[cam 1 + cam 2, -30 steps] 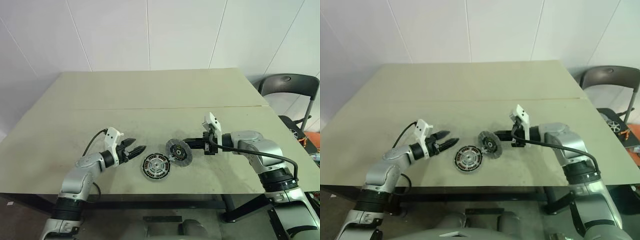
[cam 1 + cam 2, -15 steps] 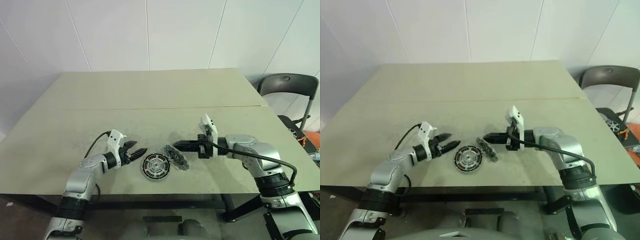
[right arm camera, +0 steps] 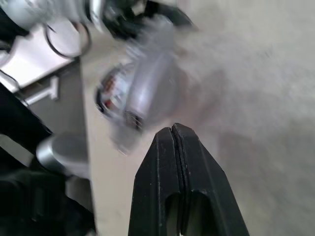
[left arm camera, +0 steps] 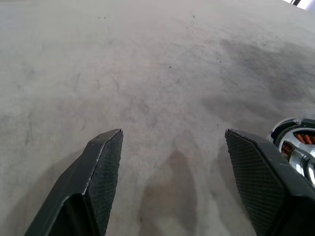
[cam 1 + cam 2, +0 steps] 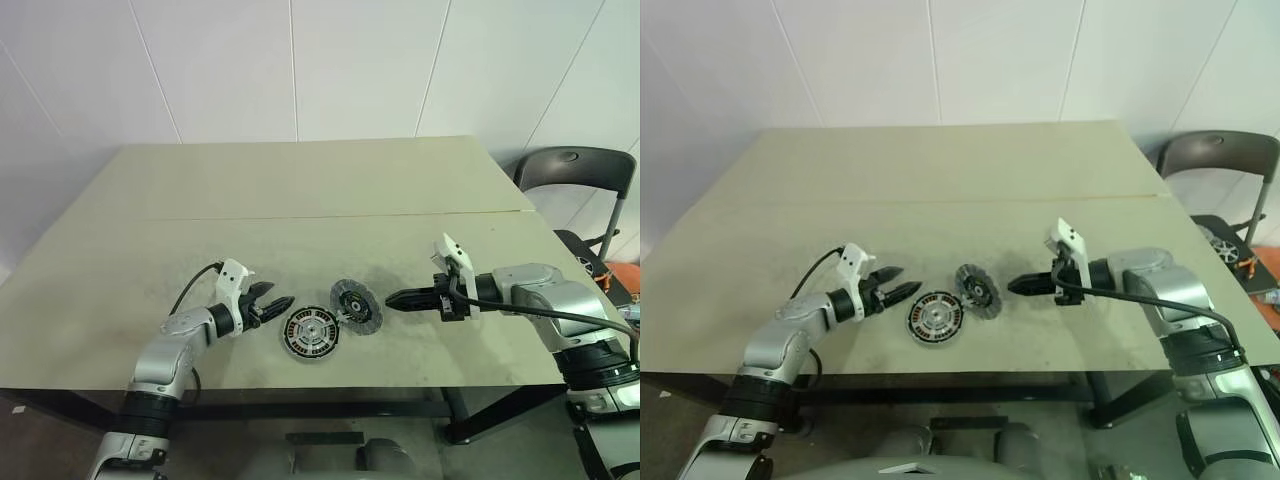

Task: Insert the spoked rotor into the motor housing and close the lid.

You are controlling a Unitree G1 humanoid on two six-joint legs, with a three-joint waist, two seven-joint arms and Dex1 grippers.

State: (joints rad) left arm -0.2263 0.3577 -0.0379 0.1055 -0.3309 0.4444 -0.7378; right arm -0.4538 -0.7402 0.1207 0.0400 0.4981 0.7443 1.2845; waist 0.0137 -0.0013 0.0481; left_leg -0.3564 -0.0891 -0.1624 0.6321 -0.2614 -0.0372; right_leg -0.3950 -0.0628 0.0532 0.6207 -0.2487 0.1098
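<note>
Right gripper [image 5: 392,298] has backed off toward the right of the frame since half a second ago; its jaws are pressed together and hold nothing. A second ago its tip was at the lid [image 5: 357,305]. At the half-second mark the lid was tipped up nearly edge-on to you, and now it's fallen back, leaning with its face toward you. So the push didn't land it, and the lid is still off.

The lid sits lower centre of the frame, tilted. Its lower-left rim is touching or just beside the motor housing [image 5: 287,335]; you can't tell which from here.

Left gripper [image 5: 283,305] has barely shifted. It's low over the table [image 5: 300,180] just left of the housing, jaws apart, nothing between them.

Container check: the housing lies flat and open side up, with the spoked rotor [image 5: 313,332] inside it. Copper spokes around a silvery hub fill the shell, and it looks seated, though you can't confirm depth.

By my read, insertion is done and only lid closing is left. You'll need to grip the lid or tip it over the housing
</note>
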